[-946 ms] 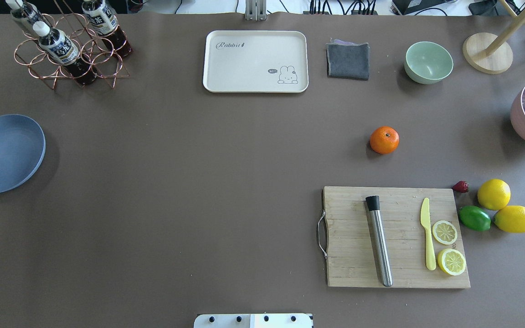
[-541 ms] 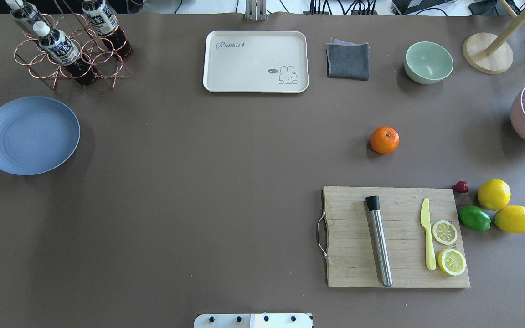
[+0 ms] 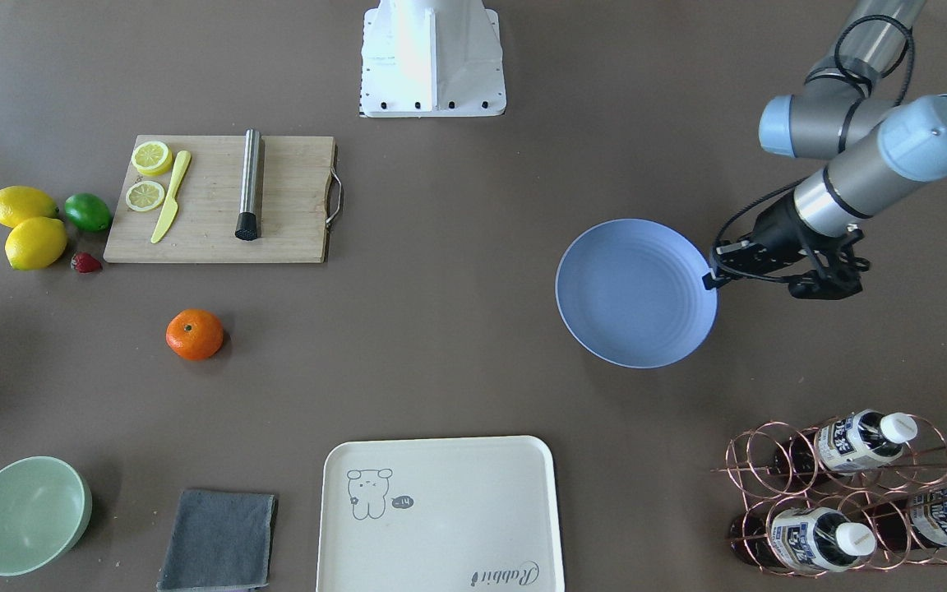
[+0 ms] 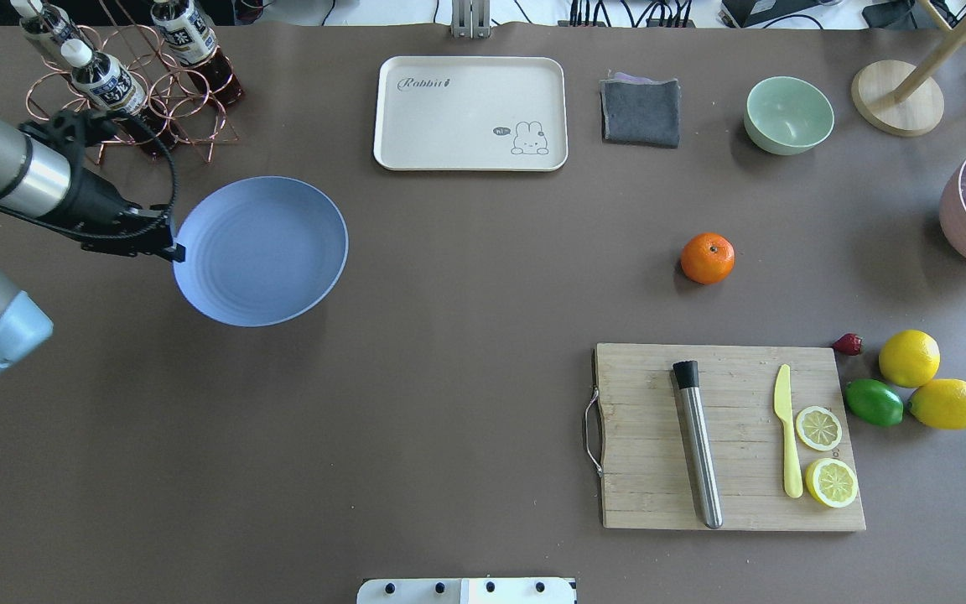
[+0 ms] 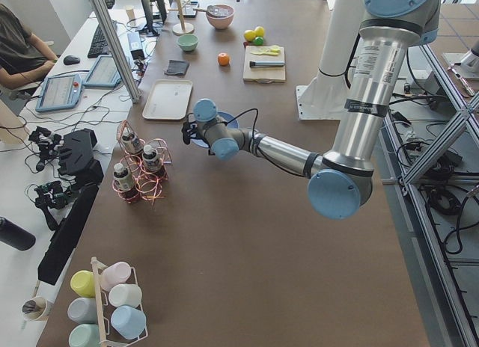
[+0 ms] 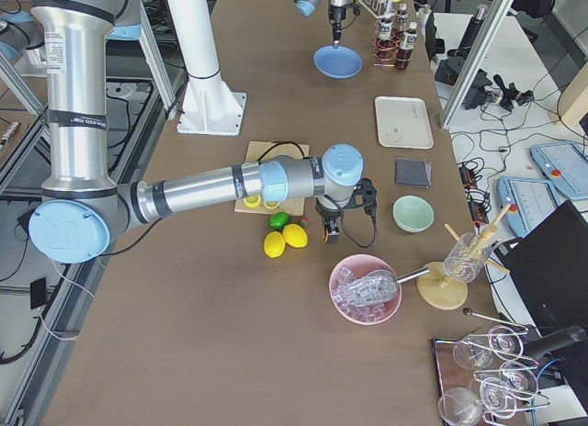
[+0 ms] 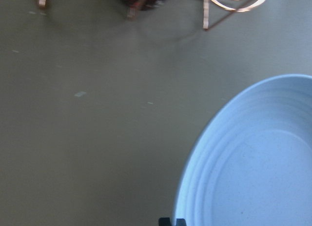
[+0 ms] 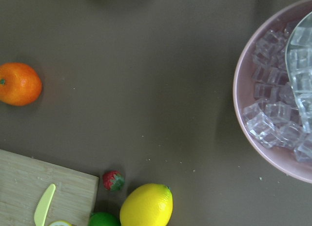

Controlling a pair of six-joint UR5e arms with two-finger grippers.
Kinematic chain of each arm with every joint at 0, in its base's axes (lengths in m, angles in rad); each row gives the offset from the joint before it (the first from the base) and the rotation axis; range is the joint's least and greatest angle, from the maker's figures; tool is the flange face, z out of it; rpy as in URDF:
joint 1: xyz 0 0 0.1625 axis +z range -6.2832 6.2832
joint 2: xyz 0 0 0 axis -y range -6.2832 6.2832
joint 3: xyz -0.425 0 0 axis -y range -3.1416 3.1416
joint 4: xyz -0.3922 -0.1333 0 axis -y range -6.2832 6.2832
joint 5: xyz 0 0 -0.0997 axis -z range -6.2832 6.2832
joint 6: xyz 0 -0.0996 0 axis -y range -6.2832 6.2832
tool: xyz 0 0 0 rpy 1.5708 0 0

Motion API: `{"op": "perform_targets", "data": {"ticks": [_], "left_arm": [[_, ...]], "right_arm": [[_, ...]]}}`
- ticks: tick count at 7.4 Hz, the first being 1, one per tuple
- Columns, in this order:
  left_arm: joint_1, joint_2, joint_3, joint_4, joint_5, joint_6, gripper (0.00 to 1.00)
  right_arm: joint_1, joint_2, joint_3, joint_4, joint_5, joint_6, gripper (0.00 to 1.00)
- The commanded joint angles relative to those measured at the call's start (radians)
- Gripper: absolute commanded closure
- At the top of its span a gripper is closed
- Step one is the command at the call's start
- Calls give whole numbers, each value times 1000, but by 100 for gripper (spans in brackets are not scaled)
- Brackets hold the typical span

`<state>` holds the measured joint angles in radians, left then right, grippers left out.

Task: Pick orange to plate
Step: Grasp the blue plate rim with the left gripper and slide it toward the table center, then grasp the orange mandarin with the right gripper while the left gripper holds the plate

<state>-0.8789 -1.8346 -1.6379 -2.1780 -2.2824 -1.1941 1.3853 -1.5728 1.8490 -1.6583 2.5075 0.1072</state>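
One blue plate (image 4: 265, 252), left rim clamped in left tool (image 4: 174, 250), one orange (image 4: 707, 257) on brown surface (image 4: 449, 335) well to its right, right tool (image 6: 331, 231) near lemons (image 6: 285, 238), cannot tell whether open or closed

The plate (image 4: 261, 252) is matte periwinkle blue with faint concentric rings. The orange (image 4: 707, 257) is bright orange with a dark green stem dot. The tray (image 4: 416, 126) is cream with a grey rabbit drawing and lettering. The cloth (image 4: 641, 111) is dark grey, the bowl (image 4: 788, 115) pale green, the lemons (image 4: 909, 357) yellow, the lime (image 4: 874, 402) green, the table (image 4: 449, 377) brown
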Motion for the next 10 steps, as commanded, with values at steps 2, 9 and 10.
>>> {"op": "perform_targets", "data": {"ticks": [2, 9, 10], "left_arm": [[280, -133, -23, 1, 232, -226, 100], [403, -183, -10, 1, 349, -226, 100], [403, -181, -10, 1, 351, -226, 100]], "right_arm": [[-208, 161, -5, 0, -65, 254, 1], [-521, 315, -217, 393, -364, 772, 2], [-535, 323, -229, 400, -392, 772, 2]]}}
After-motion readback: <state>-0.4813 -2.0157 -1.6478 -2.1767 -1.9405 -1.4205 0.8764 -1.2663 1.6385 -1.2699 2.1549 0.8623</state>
